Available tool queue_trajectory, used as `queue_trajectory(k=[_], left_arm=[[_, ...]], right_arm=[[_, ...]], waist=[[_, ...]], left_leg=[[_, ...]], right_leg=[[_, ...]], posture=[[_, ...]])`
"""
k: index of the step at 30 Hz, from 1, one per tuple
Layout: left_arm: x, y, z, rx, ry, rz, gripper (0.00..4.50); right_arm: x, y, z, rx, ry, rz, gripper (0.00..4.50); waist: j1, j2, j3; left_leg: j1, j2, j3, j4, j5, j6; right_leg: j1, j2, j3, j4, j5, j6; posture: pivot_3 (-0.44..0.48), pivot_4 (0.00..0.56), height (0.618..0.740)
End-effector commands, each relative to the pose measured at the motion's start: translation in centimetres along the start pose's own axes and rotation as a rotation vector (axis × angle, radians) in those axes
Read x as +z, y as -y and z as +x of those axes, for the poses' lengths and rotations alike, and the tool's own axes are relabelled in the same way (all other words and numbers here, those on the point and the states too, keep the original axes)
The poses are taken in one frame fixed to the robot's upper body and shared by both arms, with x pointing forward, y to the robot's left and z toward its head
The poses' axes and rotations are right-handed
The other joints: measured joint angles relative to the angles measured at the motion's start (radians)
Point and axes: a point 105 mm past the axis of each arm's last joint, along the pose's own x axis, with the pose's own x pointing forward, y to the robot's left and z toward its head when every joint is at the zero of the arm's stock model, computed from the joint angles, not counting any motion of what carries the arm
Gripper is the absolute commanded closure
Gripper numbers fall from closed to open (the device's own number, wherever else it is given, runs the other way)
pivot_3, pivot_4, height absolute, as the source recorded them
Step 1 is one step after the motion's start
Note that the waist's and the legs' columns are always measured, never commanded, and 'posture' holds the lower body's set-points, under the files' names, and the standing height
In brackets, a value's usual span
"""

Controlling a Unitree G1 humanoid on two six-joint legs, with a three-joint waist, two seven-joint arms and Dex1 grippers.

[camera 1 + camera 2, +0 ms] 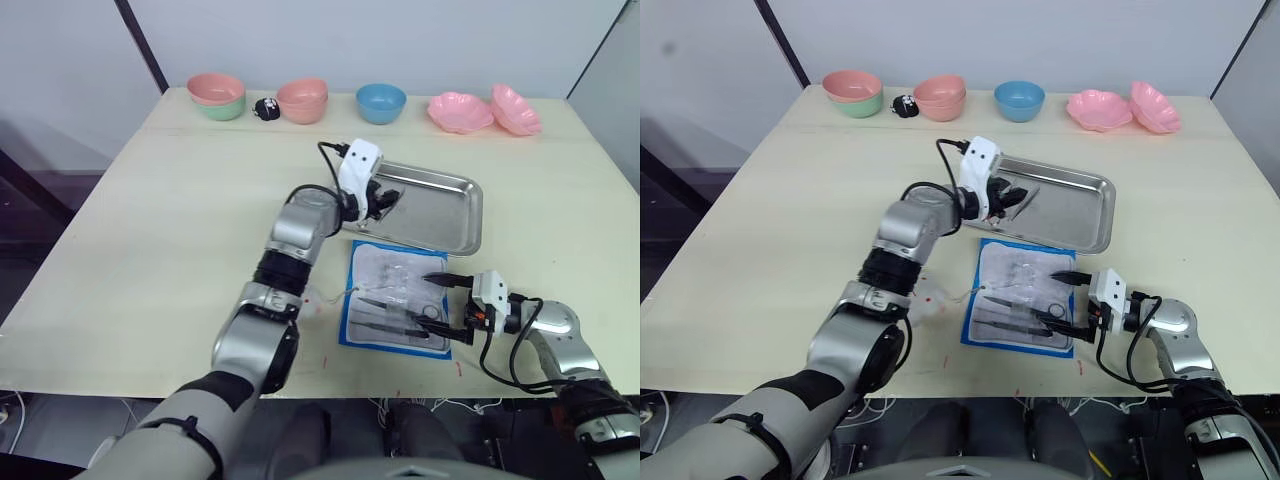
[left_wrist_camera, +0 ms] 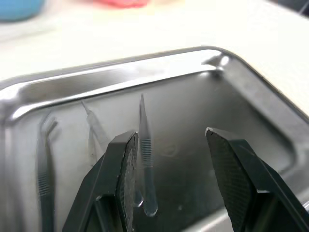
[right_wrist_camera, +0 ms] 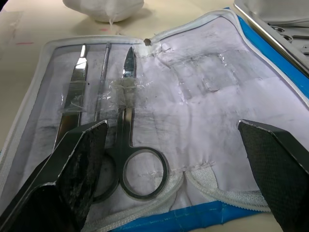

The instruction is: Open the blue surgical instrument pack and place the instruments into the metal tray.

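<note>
Blue surgical instrument pack [image 1: 395, 296] lay open and flat on the table [image 1: 150, 230], its clear-pocket lining up, near the front edge. Metal tray [image 1: 460, 215] sat just beyond it, toward 12 o'clock, the two close at the pack's far edge.

Left gripper [image 1: 385, 199] hung over the tray's left end. Its fingers [image 2: 126, 179] stood well apart in the wrist view, and a slim metal tool [image 2: 146, 159] sat close against the left finger's pad; whether the tool was pinched or already resting on the tray floor could not be told. Another slim tool [image 2: 44, 169] lay in the tray nearby.

Right gripper [image 1: 447, 305] was at the pack's right edge, about 3 o'clock of the pack, jaws wide open and empty, aimed across it toward 9 o'clock. Remaining instruments in the pockets: scissors [image 3: 129, 145], with a flat blade-like tool [image 3: 75, 96] and a thin probe [image 3: 102, 82] alongside.

Key relation, as judged: the scissors lay long axis in line with the right gripper's reach, ring handles nearest its fingertips, points away. Right arm was plainly the nearer one to the pack. A grasp at the rings looked the likely next step, then a carry toward 12 o'clock into the tray.
</note>
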Motion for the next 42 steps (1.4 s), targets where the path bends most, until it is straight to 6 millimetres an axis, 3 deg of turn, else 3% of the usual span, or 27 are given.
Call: queue_trajectory(k=[1, 5, 9, 13, 16, 20, 21, 22, 26, 33, 39, 42], left_arm=[[2.4, 1.5, -2.0, -0.149, 0.11, 0.124, 2.14], [2.0, 2.7, -4.8, -0.343, 0.227, 0.243, 2.14], [-0.4, 3.3, -8.4, -0.524, 0.218, 0.267, 2.14], [-1.5, 3.1, -10.9, -0.633, 0.176, 0.209, 2.14], [-2.6, 2.8, -13.1, -0.734, 0.12, 0.276, 2.14], [-3.4, 2.3, -16.0, -0.88, 0.074, 0.398, 0.92], [-3.7, 2.1, -16.6, -0.9, 0.049, 0.418, 0.32], [-3.8, 1.9, -16.9, -0.908, 0.031, 0.437, 0.02], [-4.2, 1.3, -17.3, -0.925, 0.006, 0.512, 0.02], [-5.2, 1.8, -15.9, -0.963, 0.024, 0.557, 0.02], [-5.5, 2.8, -14.1, -0.998, 0.064, 0.528, 0.02], [-5.7, 3.5, -13.5, -1.027, 0.069, 0.528, 0.02]], right_arm=[[-5.1, -3.2, -0.3, 0.06, -0.167, 0.156, 0.0], [-5.1, -3.2, -0.3, 0.057, -0.165, 0.158, 0.0], [-5.1, -3.1, -0.3, 0.053, -0.16, 0.157, 0.0], [-5.2, -3.3, -0.3, 0.052, -0.16, 0.16, 0.0], [-5.2, -3.3, -0.4, 0.052, -0.16, 0.161, 0.0], [-5.2, -3.4, -0.6, 0.049, -0.162, 0.161, 0.0], [-5.2, -3.4, -0.6, 0.049, -0.163, 0.161, 0.0], [-5.2, -3.4, -0.7, 0.048, -0.163, 0.161, 0.0], [-5.0, -3.1, -0.8, 0.03, -0.156, 0.156, 0.0], [-3.6, -2.7, -1.0, 0.008, -0.111, 0.128, 0.0], [-0.7, -1.7, -1.5, -0.039, -0.04, 0.081, 0.0], [1.3, -1.6, -2.1, -0.047, -0.004, 0.046, 0.0]], waist=[[0.001, 0.0, 0.0], [0.001, 0.0, 0.0], [0.0, 0.0, 0.0], [0.003, 0.0, 0.0], [0.002, 0.0, 0.0], [0.002, 0.0, 0.0], [0.003, 0.0, 0.0], [0.004, 0.001, 0.0], [0.007, 0.003, 0.002], [0.008, 0.004, 0.002], [0.011, 0.009, 0.006], [0.012, 0.012, 0.007]], left_leg=[[0.0, 0.0, 0.0, 0.0, 0.0, 0.0], [0.0, 0.001, 0.0, 0.0, 0.0, 0.0], [0.0, 0.003, 0.001, 0.0, -0.002, 0.003], [0.0, 0.003, -0.001, 0.0, -0.002, 0.004], [0.0, 0.003, -0.001, 0.0, -0.002, 0.005], [0.001, 0.003, 0.0, 0.0, -0.002, 0.005], [0.0, 0.003, 0.0, 0.0, -0.002, 0.005], [0.0, 0.004, 0.0, 0.0, -0.002, 0.005], [0.0, 0.004, 0.0, -0.001, -0.002, 0.005], [-0.001, 0.003, 0.0, 0.0, -0.003, 0.006], [-0.007, 0.002, -0.002, 0.0, -0.003, 0.006], [-0.021, 0.0, -0.002, 0.003, -0.003, 0.006]], right_leg=[[0.0, 0.0, 0.0, 0.0, 0.0, 0.0], [0.0, 0.0, 0.0, 0.0, 0.0, -0.001], [0.0, -0.002, 0.002, 0.0, 0.0, -0.001], [0.0, -0.001, 0.003, 0.0, 0.0, -0.002], [0.0, 0.0, 0.003, 0.0, 0.0, -0.002], [0.0, 0.001, 0.002, -0.001, -0.001, -0.002], [0.0, 0.0, 0.002, -0.001, -0.001, -0.002], [0.0, 0.0, 0.003, -0.001, -0.001, -0.002], [0.0, -0.003, 0.005, -0.002, -0.001, -0.003], [0.0, 0.001, 0.005, -0.002, -0.001, -0.002], [-0.005, 0.001, -0.001, -0.001, -0.002, -0.002], [-0.018, 0.001, -0.003, 0.001, -0.002, -0.002]], posture=[[0.0, 0.15, 0.74], [0.0, 0.15, 0.74], [0.0, 0.15, 0.74], [0.0, 0.15, 0.74], [0.0, 0.15, 0.74], [0.0, 0.15, 0.74], [0.0, 0.15, 0.74], [0.0, 0.15, 0.74], [0.0, 0.15, 0.74], [0.0, 0.15, 0.74], [0.0, 0.15, 0.74], [0.0, 0.15, 0.74]])
